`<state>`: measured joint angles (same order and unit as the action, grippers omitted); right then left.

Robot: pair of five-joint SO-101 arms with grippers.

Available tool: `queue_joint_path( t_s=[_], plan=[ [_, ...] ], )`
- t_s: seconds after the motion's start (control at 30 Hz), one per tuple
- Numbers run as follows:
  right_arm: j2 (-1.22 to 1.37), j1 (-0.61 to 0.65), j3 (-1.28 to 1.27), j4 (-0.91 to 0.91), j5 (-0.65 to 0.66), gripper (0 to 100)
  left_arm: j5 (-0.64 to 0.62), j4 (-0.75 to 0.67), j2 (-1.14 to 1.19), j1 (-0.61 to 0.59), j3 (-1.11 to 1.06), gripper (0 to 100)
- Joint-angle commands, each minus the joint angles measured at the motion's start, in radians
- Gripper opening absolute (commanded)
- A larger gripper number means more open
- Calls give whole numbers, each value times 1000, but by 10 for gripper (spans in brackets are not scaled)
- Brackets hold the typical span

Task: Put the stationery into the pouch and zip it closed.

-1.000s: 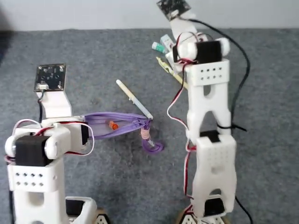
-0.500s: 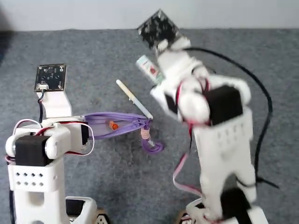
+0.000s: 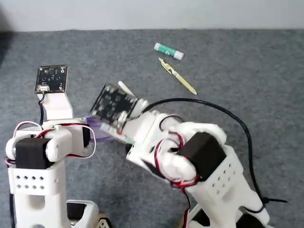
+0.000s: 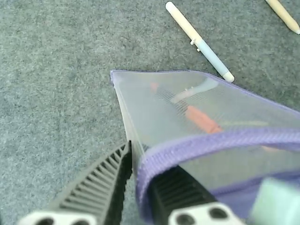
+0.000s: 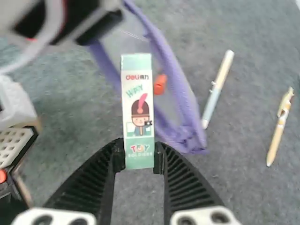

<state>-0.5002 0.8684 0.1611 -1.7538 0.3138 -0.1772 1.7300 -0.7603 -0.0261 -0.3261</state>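
A translucent pouch point(image 4: 187, 108) with a purple zip edge lies open on the grey mat, with an orange item point(image 4: 202, 120) inside it. My left gripper point(image 4: 137, 165) is shut on the pouch's rim at its end. My right gripper point(image 5: 138, 147) is shut on a green and white eraser point(image 5: 138, 110) and holds it upright just above the pouch's point(image 5: 180, 117) open mouth. In the high view the right arm covers most of the pouch point(image 3: 97, 127). A white and blue pen point(image 5: 216, 89) lies just beyond the pouch.
A green glue stick point(image 3: 169, 51) and a yellow pen point(image 3: 178, 76) lie on the mat at the far side. The left arm's body point(image 3: 35, 161) stands close beside the pouch, at the near left of the mat.
The right arm has swung from the far right, near the glue stick and yellow pen, over to the pouch with the eraser in its gripper. The left arm has kept still.
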Motion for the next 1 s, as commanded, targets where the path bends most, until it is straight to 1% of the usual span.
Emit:
queue_joint_path(
  t_s=[0.0,0.1,0.27,0.47,0.77,0.97],
  plan=[
    [27,35,2,-39,-9,8,-11,-6,0,-3,1,12],
    [71,33,6,-18,-5,8,-11,-6,-2,-3,1,12],
    [91,30,6,31,112,8,-11,-3,-2,-3,2,12],
    [90,-54,15,30,198,8,-11,-2,-2,-3,2,12],
    [174,-120,150,31,313,8,-11,-6,-2,-3,2,12],
    [219,-122,236,27,411,8,-11,-6,-2,-3,2,12]
  ],
)
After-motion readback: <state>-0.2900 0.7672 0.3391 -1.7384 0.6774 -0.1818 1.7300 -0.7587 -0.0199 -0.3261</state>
